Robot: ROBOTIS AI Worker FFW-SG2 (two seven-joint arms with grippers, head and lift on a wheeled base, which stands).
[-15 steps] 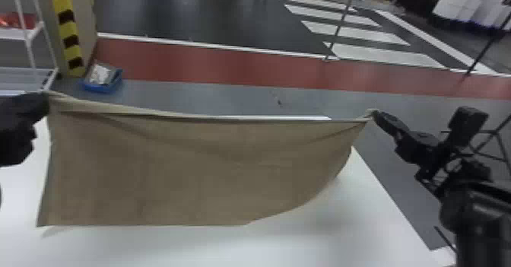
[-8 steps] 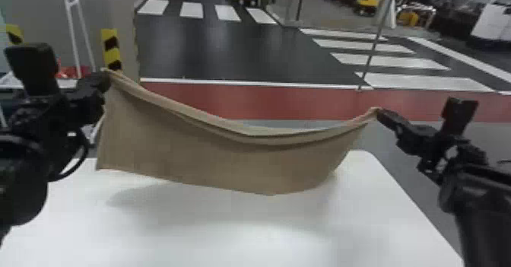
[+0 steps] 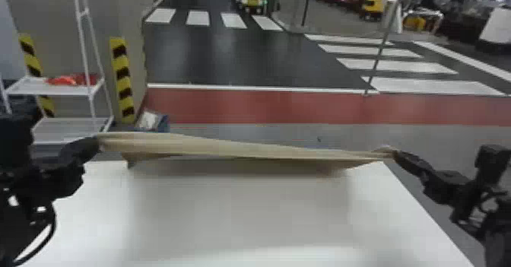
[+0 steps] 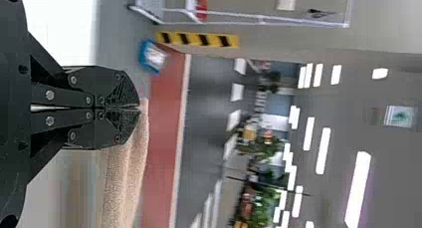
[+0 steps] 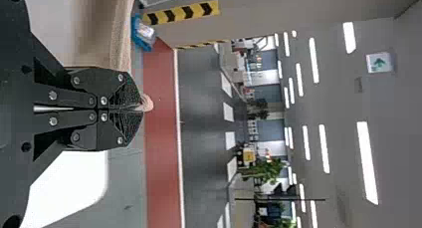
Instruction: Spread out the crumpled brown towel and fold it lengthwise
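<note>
Up over the white table (image 3: pixel 235 213) in the head view, the brown towel (image 3: pixel 235 150) hung pretty taut between left gripper (image 3: pixel 99 142) and right gripper (image 3: pixel 395 154). Left wrist view: fingers clamped on towel. Right wrist view: same deal, towel poking past the tips.

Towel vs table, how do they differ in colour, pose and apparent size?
The towel is brown; the table is white. The towel hangs in the air between the left claw and right claw; the table lies flat below. In the head view, the towel is a narrow band, the table a broad sheet. Both look unpatterned.
</note>
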